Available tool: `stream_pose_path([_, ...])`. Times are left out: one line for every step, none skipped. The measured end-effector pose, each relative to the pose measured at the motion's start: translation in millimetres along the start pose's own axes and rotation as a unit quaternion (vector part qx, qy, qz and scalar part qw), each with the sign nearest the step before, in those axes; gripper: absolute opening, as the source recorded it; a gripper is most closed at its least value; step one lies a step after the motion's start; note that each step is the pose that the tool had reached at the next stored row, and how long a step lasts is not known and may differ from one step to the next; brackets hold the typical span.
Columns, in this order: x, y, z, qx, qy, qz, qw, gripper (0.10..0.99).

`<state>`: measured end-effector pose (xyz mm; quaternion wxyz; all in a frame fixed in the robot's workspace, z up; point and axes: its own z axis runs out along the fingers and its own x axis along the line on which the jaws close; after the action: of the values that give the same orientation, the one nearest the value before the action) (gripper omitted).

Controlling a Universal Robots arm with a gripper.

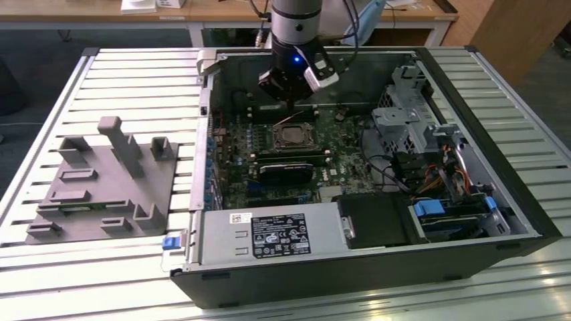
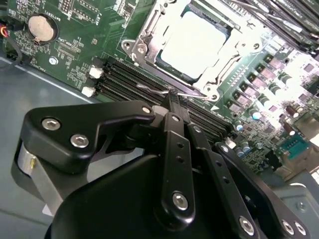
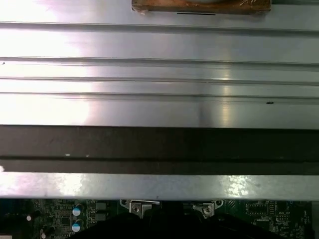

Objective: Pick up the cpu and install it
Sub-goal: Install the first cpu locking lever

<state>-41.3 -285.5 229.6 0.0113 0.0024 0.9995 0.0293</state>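
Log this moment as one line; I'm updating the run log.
gripper: shut, at socket lever | cpu: seated in open socket | motherboard: inside open case

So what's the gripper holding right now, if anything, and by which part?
Nothing: the gripper is shut and empty, its tips by the socket's wire lever; the cpu already lies in its socket.

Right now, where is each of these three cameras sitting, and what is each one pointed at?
Exterior view: off the arm, above the open computer case, looking down; the arm and gripper hang over the motherboard.
Second wrist view: on the arm, looking past the black gripper at the cpu lying in its socket.
First wrist view: on the arm, facing the ribbed metal table beyond the case wall.
Shared: both wrist views show green motherboard.
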Motion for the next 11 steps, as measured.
stream_pose_path([-0.4, 0.0, 0.8, 0.0, 0.0, 0.0, 1.0, 0.106])
stream_pose_path([-1.0, 0.0, 1.7, 0.0, 0.0, 0.0, 1.0, 0.106])
stream_pose_path([-1.7, 0.0, 2.6, 0.0, 0.0, 0.0, 1.0, 0.106])
stream_pose_path([-2.4, 0.1, 3.5, 0.0001, 0.0, 0.0, 1.0, 0.106])
stream_pose_path([-3.2, 0.1, 4.4, 0.0, 0.0, 0.0, 1.0, 0.106])
stream_pose_path([-4.0, 0.2, 5.2, 0.0, 0.0, 0.0, 1.0, 0.106])
stream_pose_path([-4.8, 0.3, 5.9, 0.0, 0.0, 0.0, 1.0, 0.106])
stream_pose_path([-5.7, 0.5, 6.6, 0.0001, 0.0, 0.0, 1.0, 0.106])
stream_pose_path([-6.6, 0.7, 7.3, 0.0001, 0.0001, 0.0, 1.0, 0.106])
stream_pose_path([-7.7, 1.0, 8.0, 0.0001, 0.0, 0.0, 1.0, 0.106])
stream_pose_path([-9.0, 1.2, 8.8, 0.0, 0.0, 0.0, 1.0, 0.106])
